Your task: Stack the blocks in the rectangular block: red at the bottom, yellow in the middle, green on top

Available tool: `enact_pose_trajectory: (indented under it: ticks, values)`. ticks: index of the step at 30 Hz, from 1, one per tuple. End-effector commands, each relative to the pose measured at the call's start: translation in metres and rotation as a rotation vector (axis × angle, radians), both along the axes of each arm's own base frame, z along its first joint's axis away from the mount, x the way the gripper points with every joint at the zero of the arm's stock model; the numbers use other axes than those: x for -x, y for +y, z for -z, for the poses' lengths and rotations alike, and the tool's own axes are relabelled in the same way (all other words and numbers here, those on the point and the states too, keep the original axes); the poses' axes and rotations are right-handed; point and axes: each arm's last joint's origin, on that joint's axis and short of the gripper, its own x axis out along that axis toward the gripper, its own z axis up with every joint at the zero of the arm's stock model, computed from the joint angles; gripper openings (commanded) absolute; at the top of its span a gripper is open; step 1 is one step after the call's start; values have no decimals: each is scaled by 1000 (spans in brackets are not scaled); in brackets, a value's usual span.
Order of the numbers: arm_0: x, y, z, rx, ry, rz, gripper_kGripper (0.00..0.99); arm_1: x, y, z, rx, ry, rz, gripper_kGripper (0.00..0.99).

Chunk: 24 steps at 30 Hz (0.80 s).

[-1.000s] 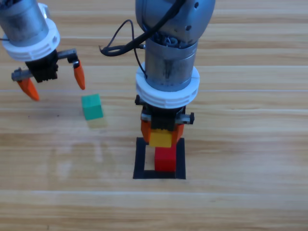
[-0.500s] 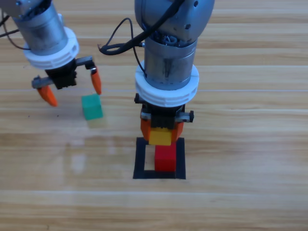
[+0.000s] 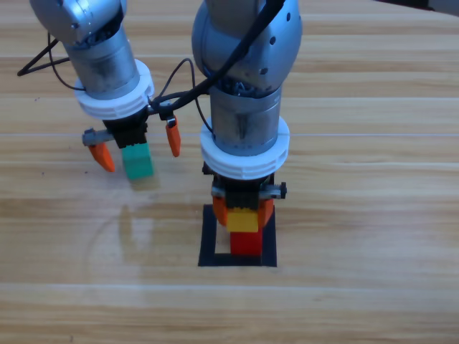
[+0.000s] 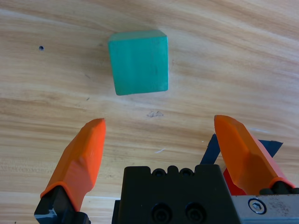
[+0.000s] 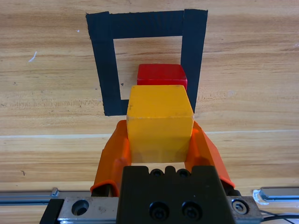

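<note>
The red cube sits inside the black tape rectangle. My right gripper is shut on the yellow cube and holds it just above the red one, slightly toward the arm's side. The teal-green cube rests on the wood to the left of the rectangle. My left gripper hangs open over it, one jaw on each side of the cube. In the left wrist view the green cube lies ahead of the jaw tips.
Bare wooden table surrounds the rectangle. A black cable loops between the two arms. A corner of the tape and some red show beside the left gripper's right jaw.
My left gripper has travelled right and down from the far left until it straddles the green cube. The right gripper has lowered the yellow cube closer to the red one.
</note>
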Motion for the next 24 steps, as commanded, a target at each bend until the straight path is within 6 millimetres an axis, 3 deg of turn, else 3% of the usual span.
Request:
enact_pose_trajectory:
  ticks: [1,19,21,22,23,24]
  values:
    - [-8,-10,20,-29,18,12,988,-4,2,31,75,20,-9,0]
    - [-25,-8,47,-109,54,63,988,-7,3,39,74,42,-20,21]
    - [-26,-9,47,-111,53,65,988,-9,3,40,70,52,-21,104]
    - [-26,-9,47,-109,54,66,986,-9,4,42,63,61,-27,199]
    - [-26,-9,47,-109,54,66,988,-10,4,44,58,71,-34,319]
    - [-26,-8,46,-109,53,65,986,-11,4,46,57,78,-35,597]
